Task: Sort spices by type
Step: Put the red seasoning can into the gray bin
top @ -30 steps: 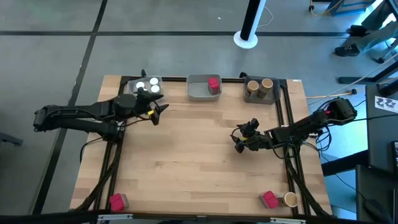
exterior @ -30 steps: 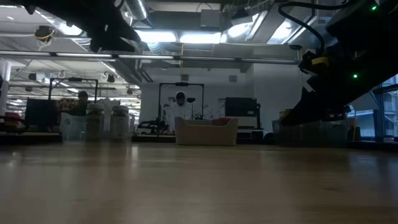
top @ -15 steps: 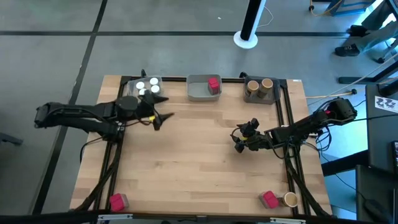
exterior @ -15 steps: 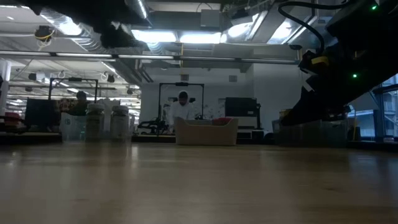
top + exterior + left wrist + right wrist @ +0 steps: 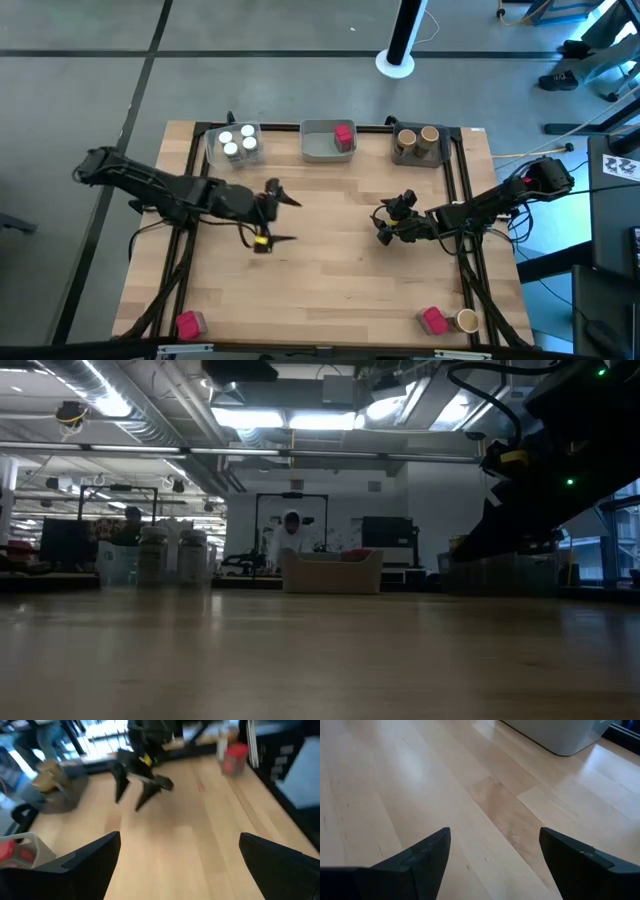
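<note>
Four white-capped jars (image 5: 236,142) stand in the far-left tray (image 5: 213,152). One red packet (image 5: 344,135) sits in the middle tray (image 5: 318,150), and two tan jars (image 5: 417,136) in the far-right tray (image 5: 420,156). A red packet (image 5: 186,324) lies at the near-left edge. Another red packet (image 5: 434,320) and a tan jar (image 5: 466,321) stand at the near-right edge, also seen in the left wrist view as the red packet (image 5: 234,759). My left gripper (image 5: 294,220) (image 5: 180,840) is open over bare wood at mid-table. My right gripper (image 5: 378,226) (image 5: 495,832) is open, right of centre.
The two grippers face each other across the table's middle, with bare wood (image 5: 335,225) between them. Dark rails (image 5: 455,170) run along the table's left and right sides. The right arm (image 5: 540,480) shows dark in the low view. A person (image 5: 291,530) stands in the room behind.
My left gripper has drawn away from the far-left tray, moving toward the table's middle and near edge. It has turned and now points toward the table's right. The four white-capped jars stay in their tray. My right arm has kept still.
</note>
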`<state>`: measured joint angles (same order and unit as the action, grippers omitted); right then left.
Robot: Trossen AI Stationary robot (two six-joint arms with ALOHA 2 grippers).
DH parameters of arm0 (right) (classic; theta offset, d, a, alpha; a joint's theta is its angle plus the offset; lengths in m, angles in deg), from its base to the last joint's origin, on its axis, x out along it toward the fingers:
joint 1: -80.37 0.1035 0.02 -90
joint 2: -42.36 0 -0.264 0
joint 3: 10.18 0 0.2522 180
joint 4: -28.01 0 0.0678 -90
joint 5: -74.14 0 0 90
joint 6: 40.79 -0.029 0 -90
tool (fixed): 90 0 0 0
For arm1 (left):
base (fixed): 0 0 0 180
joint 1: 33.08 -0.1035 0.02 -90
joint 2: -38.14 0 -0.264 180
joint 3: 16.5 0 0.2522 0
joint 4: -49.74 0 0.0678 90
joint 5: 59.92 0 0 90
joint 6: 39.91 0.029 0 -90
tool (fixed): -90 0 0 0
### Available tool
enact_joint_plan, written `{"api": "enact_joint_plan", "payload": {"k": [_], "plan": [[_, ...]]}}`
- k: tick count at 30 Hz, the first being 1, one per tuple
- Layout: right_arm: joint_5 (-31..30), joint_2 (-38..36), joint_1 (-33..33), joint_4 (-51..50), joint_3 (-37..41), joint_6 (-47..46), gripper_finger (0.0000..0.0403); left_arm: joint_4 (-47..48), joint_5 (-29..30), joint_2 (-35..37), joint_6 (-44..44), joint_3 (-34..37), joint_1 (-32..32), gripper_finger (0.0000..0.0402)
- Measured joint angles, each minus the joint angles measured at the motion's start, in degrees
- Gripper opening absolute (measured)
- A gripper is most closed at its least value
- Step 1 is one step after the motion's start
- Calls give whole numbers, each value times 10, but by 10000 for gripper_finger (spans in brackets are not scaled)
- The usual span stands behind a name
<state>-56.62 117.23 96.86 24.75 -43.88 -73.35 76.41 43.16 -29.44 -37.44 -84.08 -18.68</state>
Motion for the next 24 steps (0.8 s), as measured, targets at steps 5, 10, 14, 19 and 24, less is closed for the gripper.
{"api": "enact_joint_plan", "payload": {"k": [5, 10, 14, 19, 24], "plan": [[-7, 0, 0, 0, 0, 6, 303, 141, 5, -96, -23, -124, 35, 389], [-29, 0, 0, 3, 0, 30, 303, 254, 5, -156, -118, -218, 74, 388], [-32, 0, 0, 30, 0, 64, 303, 219, 4, -161, -225, -226, 100, 388], [-32, 0, 0, 94, 0, 133, 303, 179, 5, -162, -282, -226, 116, 388], [-23, 0, 0, 138, 0, 188, 303, 206, 7, -162, -333, -226, 111, 388]]}}
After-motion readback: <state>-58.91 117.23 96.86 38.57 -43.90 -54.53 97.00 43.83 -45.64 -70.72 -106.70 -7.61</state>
